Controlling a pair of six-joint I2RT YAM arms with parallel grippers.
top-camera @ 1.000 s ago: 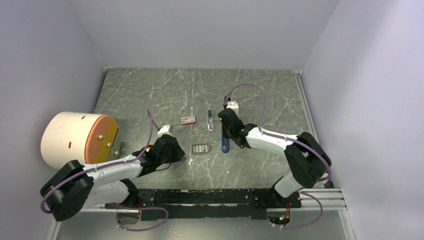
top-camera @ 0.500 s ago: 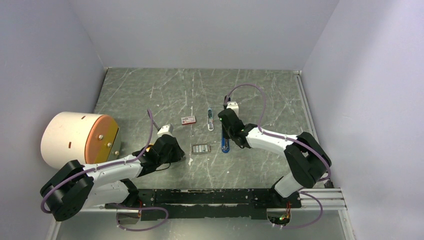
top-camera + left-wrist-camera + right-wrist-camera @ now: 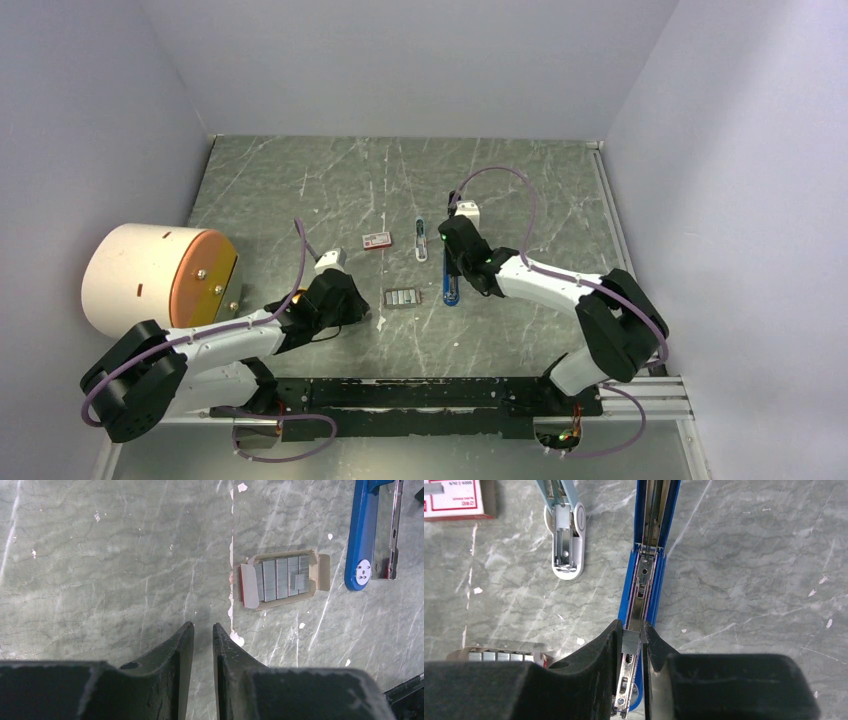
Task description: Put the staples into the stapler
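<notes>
Right wrist: my right jaws pinch nearly closed on a short strip of staples (image 3: pixel 630 640), sitting over the open channel of the blue stapler (image 3: pixel 659 585) that runs between them. My left jaws stand barely apart, empty, the staple tray (image 3: pixel 323 572) ahead and rightward.

The far tabletop (image 3: pixel 400 170) lies open. A narrow strip separates the staples (image 3: pixel 402 297) from the stapler (image 3: pixel 450 297), which the right gripper (image 3: pixel 631 633) straddles.
</notes>
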